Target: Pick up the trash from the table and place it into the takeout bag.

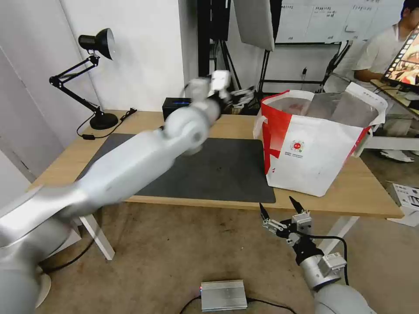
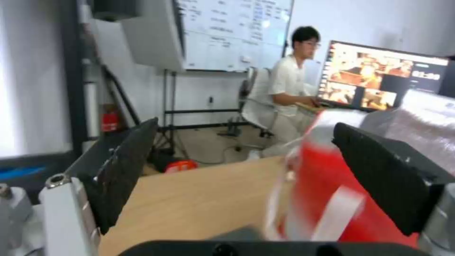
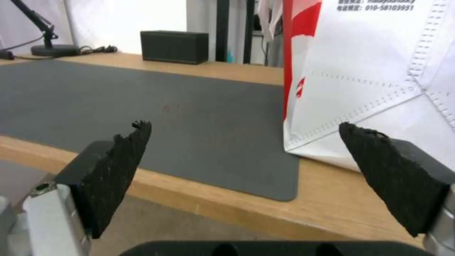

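Left gripper (image 2: 237,170): black pads spread wide, nothing between them; in the head view it sits upper centre (image 1: 227,93), raised over the back of the light wood table (image 1: 227,126), just left of the large white takeout bag with red side panels and silver foil lining (image 1: 314,144)

Right gripper (image 1: 281,209): low in the frame's lower right, below the table's front edge, fingers wide apart and empty; looks idle

Dark grey mat (image 1: 218,170) lies bare at frame centre, touching the bag's base in the right wrist view (image 3: 189,117)

Trash: none visible on mat or table; something reddish shows dimly inside the bag's mouth, cannot tell what

Black rectangular box (image 1: 176,107) and black desk lamp (image 1: 94,78) stand at the back, upper left

Judgement: a deposit looks done and the task near complete; next move calls for checking the table for leftovers and keeping the left arm clear of the bag rim
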### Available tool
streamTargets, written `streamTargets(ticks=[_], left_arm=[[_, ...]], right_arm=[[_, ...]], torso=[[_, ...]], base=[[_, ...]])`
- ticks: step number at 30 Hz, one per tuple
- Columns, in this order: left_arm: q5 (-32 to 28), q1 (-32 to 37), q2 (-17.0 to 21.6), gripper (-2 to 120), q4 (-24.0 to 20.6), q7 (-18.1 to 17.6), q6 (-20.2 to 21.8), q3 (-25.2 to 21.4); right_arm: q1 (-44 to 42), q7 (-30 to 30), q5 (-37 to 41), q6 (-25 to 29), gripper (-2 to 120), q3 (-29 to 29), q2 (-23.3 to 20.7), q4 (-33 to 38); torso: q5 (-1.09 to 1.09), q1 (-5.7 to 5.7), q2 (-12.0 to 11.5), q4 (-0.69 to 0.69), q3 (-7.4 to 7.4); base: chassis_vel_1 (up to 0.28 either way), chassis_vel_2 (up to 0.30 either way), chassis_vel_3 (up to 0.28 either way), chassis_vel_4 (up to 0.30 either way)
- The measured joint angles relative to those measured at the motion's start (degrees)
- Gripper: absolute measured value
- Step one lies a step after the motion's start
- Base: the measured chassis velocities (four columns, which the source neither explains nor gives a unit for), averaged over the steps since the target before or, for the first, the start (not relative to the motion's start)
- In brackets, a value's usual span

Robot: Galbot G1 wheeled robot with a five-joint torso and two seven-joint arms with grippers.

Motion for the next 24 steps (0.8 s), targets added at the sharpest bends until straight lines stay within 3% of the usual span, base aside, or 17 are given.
streamTargets(ticks=[2,5,6,9,10,13,14,19,24], left_arm=[[0.6,2.5,2.1,100,-1.3,1.2,-0.7,-1.8],[3.5,10.7,7.2,100,-5.0,4.7,-2.5,-8.9],[3.5,10.7,7.2,100,-5.0,4.7,-2.5,-8.9],[8.1,21.2,10.1,100,-8.8,6.4,-3.6,-16.8],[8.1,21.2,10.1,100,-8.8,6.4,-3.6,-16.8],[13.0,34.1,11.3,100,-12.1,7.8,-5.2,-26.6],[13.0,34.1,11.3,100,-12.1,7.8,-5.2,-26.6],[18.3,46.2,13.1,100,-14.2,8.9,-10.8,-35.2],[23.2,57.8,10.9,100,-16.2,10.8,-14.1,-43.3]], right_arm=[[0.0,0.0,0.0,0.0,100,0.0,0.0,0.0],[0.0,0.0,0.0,0.0,100,0.0,0.0,0.0],[0.0,0.0,0.0,0.0,100,0.0,0.0,0.0],[0.0,0.0,0.0,0.0,100,0.0,0.0,0.0],[0.0,0.0,0.0,0.0,100,0.0,0.0,0.0],[0.0,0.0,0.0,0.0,100,0.0,0.0,0.0],[0.0,0.0,0.0,0.0,100,0.0,0.0,0.0],[0.0,0.0,0.0,0.0,100,0.0,0.0,0.0],[0.0,0.0,0.0,0.0,100,0.0,0.0,0.0]], torso=[[-0.02,0.0,0.0,0.03,0.0],[0.01,-0.01,0.0,0.01,-0.01],[0.01,-0.01,0.0,0.01,-0.01],[0.01,0.0,0.0,-0.03,-0.01],[0.01,0.0,0.0,-0.03,-0.01],[0.0,-0.01,0.0,-0.01,-0.01],[0.0,-0.01,0.0,-0.01,-0.01],[0.05,0.0,0.0,-0.03,-0.01],[0.04,-0.01,0.0,-0.01,-0.01]], base=[[0.0,0.0,0.0,0.0],[0.0,0.0,0.0,0.0],[0.0,0.0,0.0,0.0],[0.0,0.0,0.0,0.0],[0.0,0.0,0.0,0.0],[0.0,0.0,0.0,0.0],[0.0,0.0,0.0,0.0],[0.0,0.0,0.0,0.0],[0.0,0.0,0.0,0.0]])
